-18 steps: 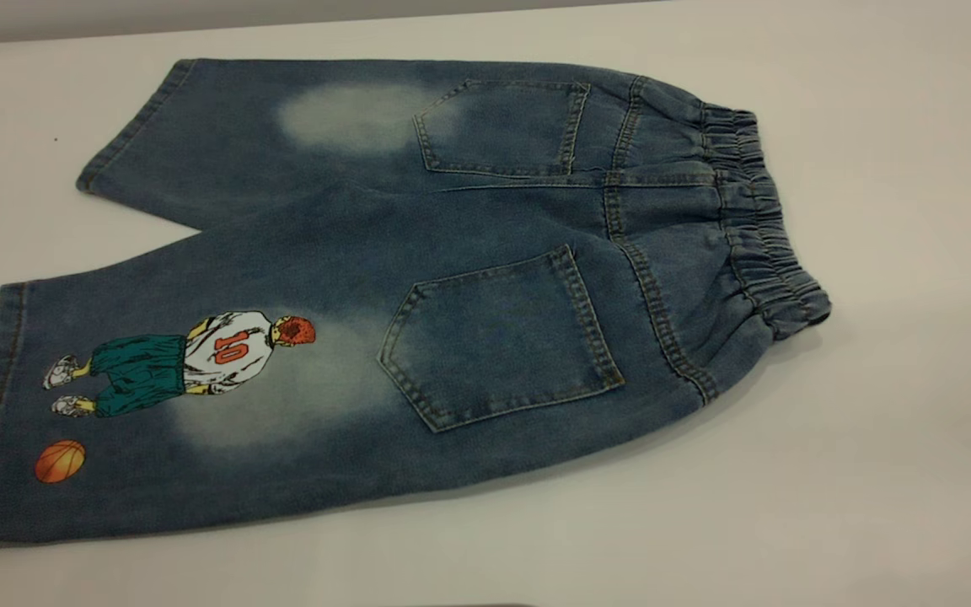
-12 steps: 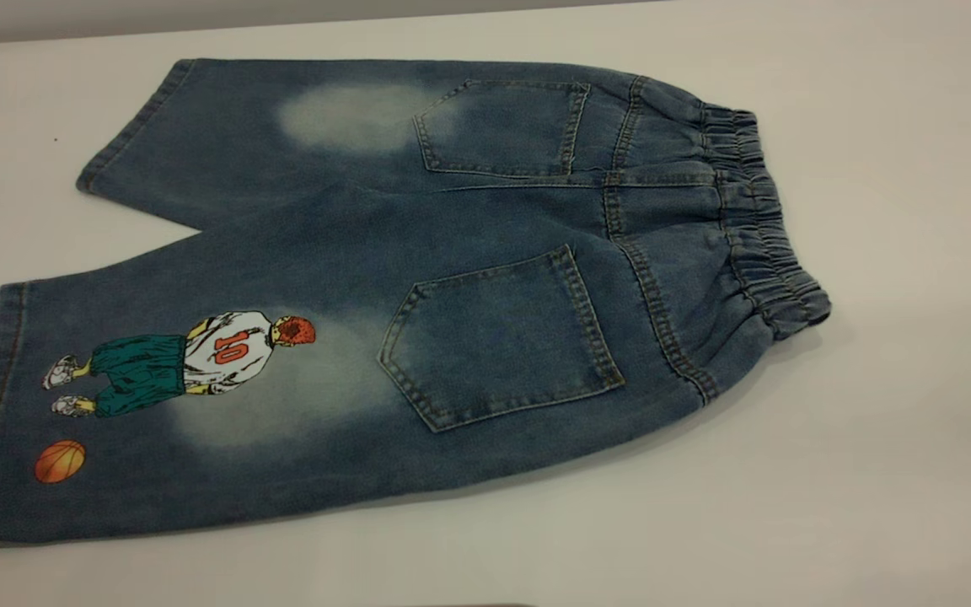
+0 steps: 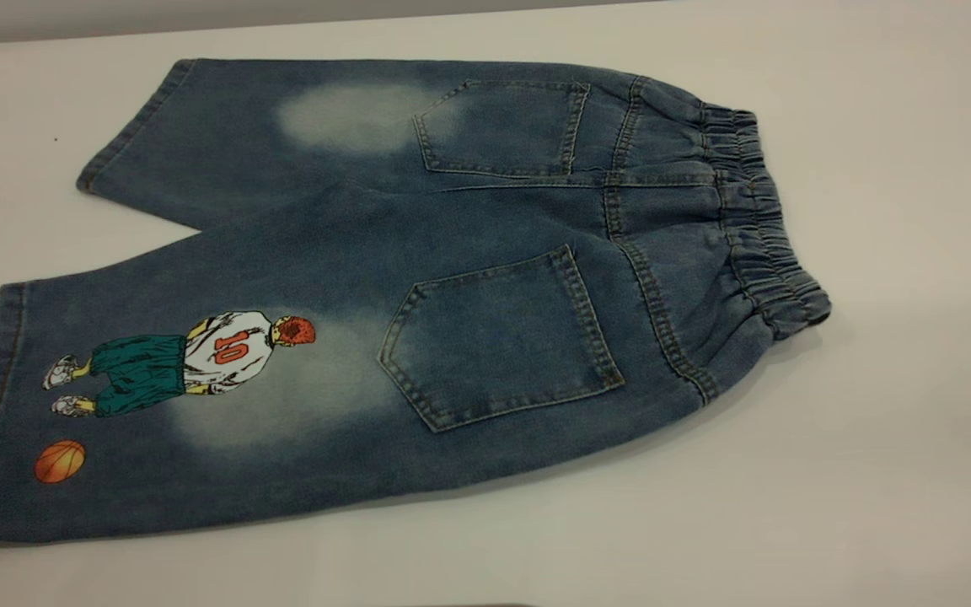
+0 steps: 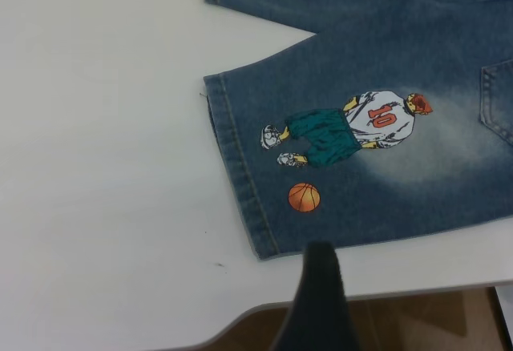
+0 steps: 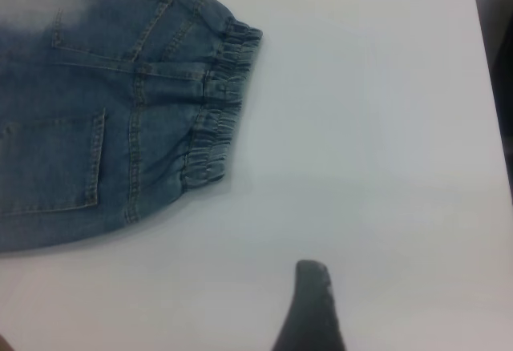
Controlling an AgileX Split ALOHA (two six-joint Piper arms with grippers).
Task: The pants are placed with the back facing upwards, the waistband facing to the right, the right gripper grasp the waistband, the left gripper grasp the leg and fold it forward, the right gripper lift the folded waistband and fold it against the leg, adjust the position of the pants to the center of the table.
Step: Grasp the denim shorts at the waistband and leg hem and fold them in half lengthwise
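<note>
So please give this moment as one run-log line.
blue denim pants: flat, unfolded | gathered waistband: ungrasped | left gripper, right gripper: apart from cloth

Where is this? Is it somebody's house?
Probably a robot test bench, not a home: one pair of pants spread on a bare white table, with black gripper tips, left gripper and right gripper, hovering above.

Surface: the table [image 3: 898,472], a plain white top.
Lying on it: the pants [image 3: 351,253], spread flat, back pockets upward.
Wide end: the waistband [image 3: 759,223] toward 3 o'clock in the exterior view.
Legs: hems toward 9 o'clock, the printed leg toward 6 o'clock.
</note>
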